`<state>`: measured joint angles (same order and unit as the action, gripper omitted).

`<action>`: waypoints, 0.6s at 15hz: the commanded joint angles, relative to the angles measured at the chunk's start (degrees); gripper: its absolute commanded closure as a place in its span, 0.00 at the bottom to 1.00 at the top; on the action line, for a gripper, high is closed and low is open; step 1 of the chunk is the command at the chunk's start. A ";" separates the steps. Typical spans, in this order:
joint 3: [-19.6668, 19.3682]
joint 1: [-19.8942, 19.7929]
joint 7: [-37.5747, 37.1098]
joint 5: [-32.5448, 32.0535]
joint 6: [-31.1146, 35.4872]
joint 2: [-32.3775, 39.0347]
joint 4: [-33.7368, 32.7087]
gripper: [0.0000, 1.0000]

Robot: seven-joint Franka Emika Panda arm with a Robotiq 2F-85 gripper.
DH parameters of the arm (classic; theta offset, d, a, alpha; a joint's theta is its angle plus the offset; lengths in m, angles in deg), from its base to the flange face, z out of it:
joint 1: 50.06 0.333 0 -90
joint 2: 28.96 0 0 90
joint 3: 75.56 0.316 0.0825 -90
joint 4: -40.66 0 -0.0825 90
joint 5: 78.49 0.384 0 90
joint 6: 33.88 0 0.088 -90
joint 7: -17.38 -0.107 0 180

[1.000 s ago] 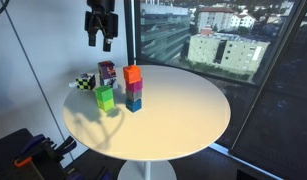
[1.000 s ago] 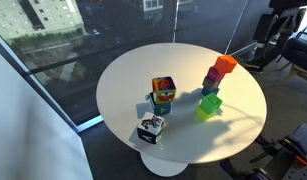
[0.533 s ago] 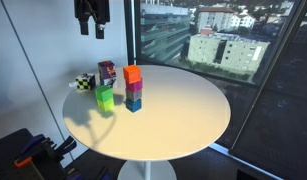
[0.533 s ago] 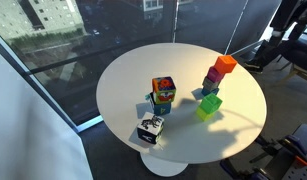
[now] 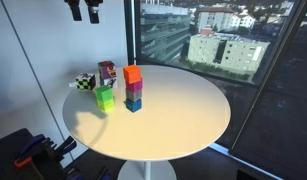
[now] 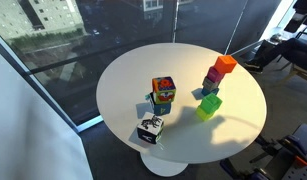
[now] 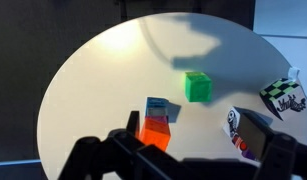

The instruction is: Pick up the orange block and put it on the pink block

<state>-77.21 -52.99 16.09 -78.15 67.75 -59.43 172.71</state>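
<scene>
Empty pincer [image 5: 84,12], jaws apart, hangs high over the left edge of the worktop [image 5: 183,110]. The orange block [image 5: 132,74] lies below and to its right, well apart from it, sitting off-centre on the pink block [image 5: 134,89]. Placement looks done.

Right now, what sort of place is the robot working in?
Likely an upper-floor office or lab: a round white table stands beside a floor-to-ceiling window, with buildings seen below outside.
</scene>
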 commanded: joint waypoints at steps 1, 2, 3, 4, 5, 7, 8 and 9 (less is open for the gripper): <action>-0.74 0.28 1.75 -0.01 2.45 -3.82 2.37 0.00; -0.81 0.25 1.76 0.07 2.84 -4.25 2.59 0.00; -0.89 0.19 1.61 0.18 3.51 -4.65 2.93 0.00; -0.30 0.11 0.40 -0.05 2.03 -2.75 1.50 0.00; -0.31 0.11 0.40 -0.05 2.18 -3.01 1.67 0.00; -0.31 0.11 0.40 -0.05 2.18 -2.87 1.67 0.00; -0.31 0.11 0.40 -0.05 2.18 -2.75 1.67 0.00; -0.31 0.11 0.40 -0.05 2.18 -2.64 1.68 0.00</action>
<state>-77.42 -52.99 16.53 -78.15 70.02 -62.10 174.48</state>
